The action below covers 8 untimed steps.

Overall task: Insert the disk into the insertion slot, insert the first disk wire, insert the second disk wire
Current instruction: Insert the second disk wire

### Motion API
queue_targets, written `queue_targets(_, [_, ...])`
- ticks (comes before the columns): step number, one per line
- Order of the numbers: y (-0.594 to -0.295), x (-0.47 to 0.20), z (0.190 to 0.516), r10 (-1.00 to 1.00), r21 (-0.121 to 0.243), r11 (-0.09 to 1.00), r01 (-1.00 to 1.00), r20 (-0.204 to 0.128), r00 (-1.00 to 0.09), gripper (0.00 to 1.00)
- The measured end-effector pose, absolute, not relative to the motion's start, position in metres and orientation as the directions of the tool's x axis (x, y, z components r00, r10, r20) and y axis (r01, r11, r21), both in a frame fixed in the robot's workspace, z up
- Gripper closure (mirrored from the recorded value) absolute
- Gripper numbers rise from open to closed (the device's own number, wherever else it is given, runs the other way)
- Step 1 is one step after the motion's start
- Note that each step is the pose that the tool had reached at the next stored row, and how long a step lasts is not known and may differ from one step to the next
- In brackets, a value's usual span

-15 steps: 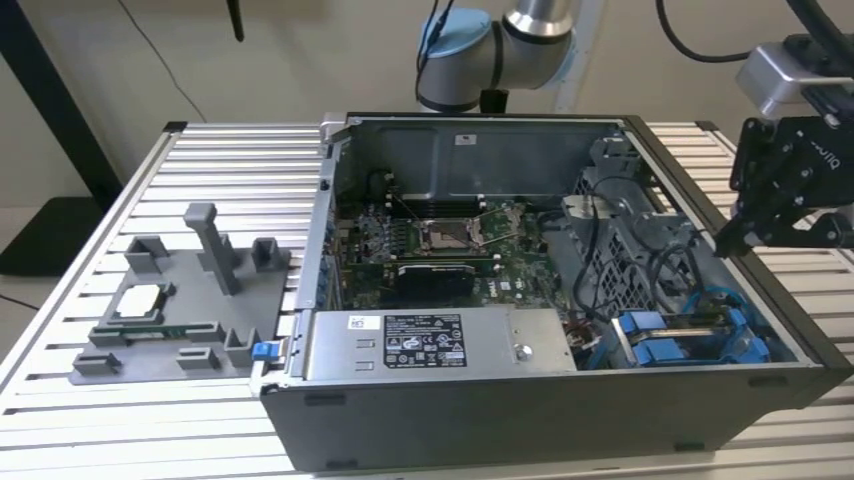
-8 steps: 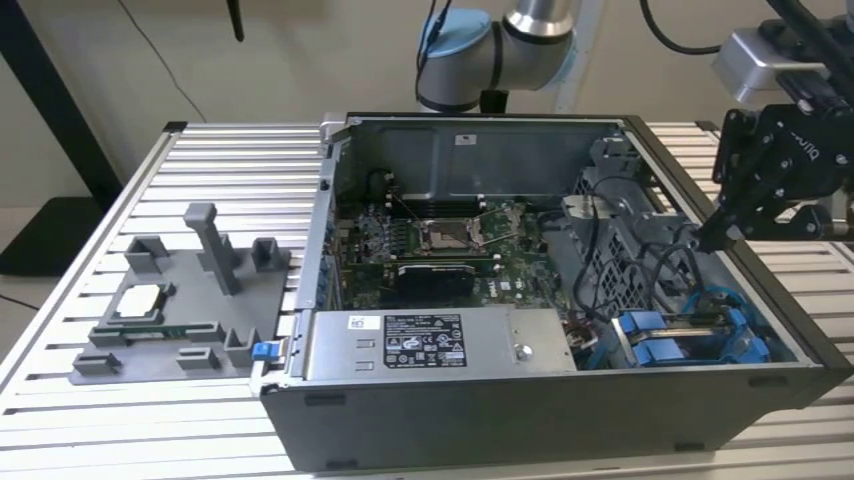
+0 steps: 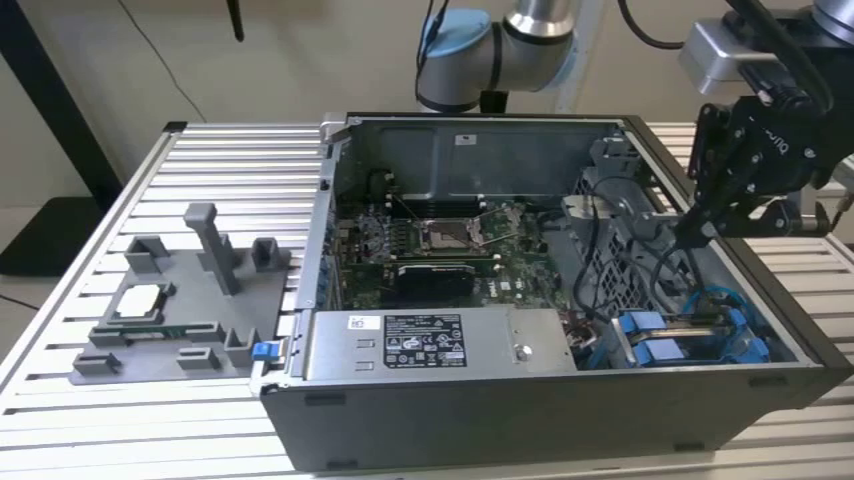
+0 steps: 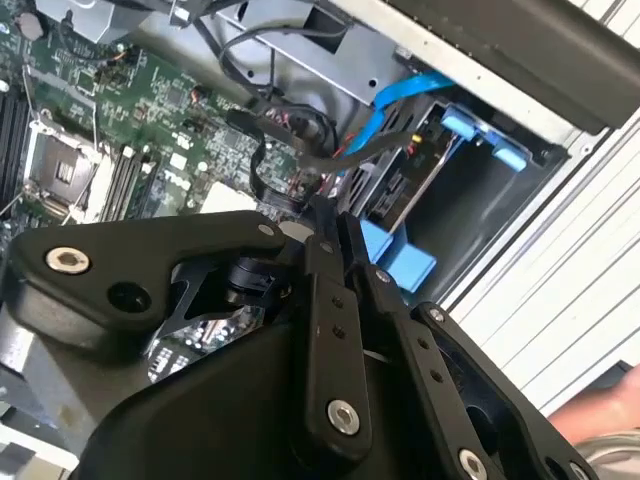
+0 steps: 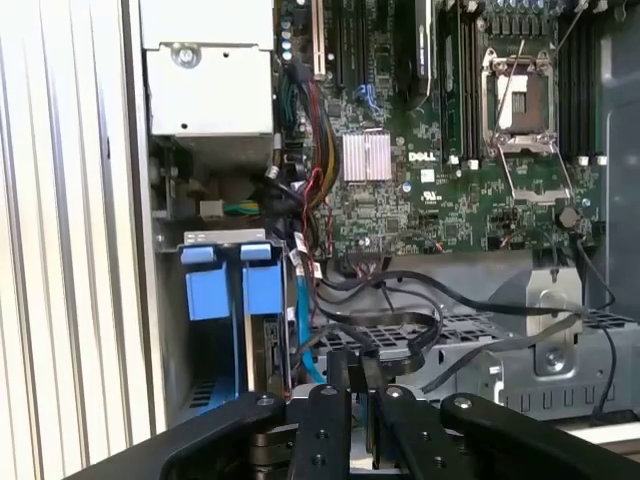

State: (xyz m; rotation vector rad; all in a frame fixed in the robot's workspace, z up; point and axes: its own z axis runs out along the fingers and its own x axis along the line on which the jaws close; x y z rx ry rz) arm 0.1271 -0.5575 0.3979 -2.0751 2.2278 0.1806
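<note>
End effector (image 3: 697,232) amid black cables (image 3: 583,275) nr insertion slot (image 3: 681,338).

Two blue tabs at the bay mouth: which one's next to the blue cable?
The tab on the motherboard side; the blue cable runs right beside it. The other tab sits by the case wall.

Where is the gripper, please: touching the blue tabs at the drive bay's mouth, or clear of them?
Apart: the first wrist view shows a gap between gripper and blue tabs.
</note>
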Motion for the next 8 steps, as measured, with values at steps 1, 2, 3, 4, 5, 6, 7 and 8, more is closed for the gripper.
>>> queue_targets(1, [-0.558, 0.124, 0.398, -0.986, 0.024, 0.069, -0.997, -0.147, -0.072, 1.00])
queue_targets(2, [-0.558, 0.122, 0.398, -0.986, 0.023, 0.069, -0.997, -0.147, -0.072, 1.00])
queue_targets(3, [-0.558, 0.120, 0.398, -0.986, 0.023, 0.069, -0.997, -0.147, -0.072, 1.00])
queue_targets(4, [-0.558, 0.118, 0.398, -0.986, 0.022, 0.069, -0.997, -0.148, -0.072, 1.00])
queue_targets(5, [-0.558, 0.116, 0.398, -0.986, 0.021, 0.069, -0.997, -0.148, -0.071, 1.00])
queue_targets(6, [-0.558, 0.114, 0.398, -0.986, 0.020, 0.069, -0.997, -0.149, -0.071, 1.00])
queue_targets(7, [-0.559, 0.113, 0.398, -0.986, 0.020, 0.069, -0.997, -0.149, -0.071, 1.00])
queue_targets(8, [-0.559, 0.111, 0.398, -0.986, 0.019, 0.069, -0.997, -0.149, -0.071, 1.00])
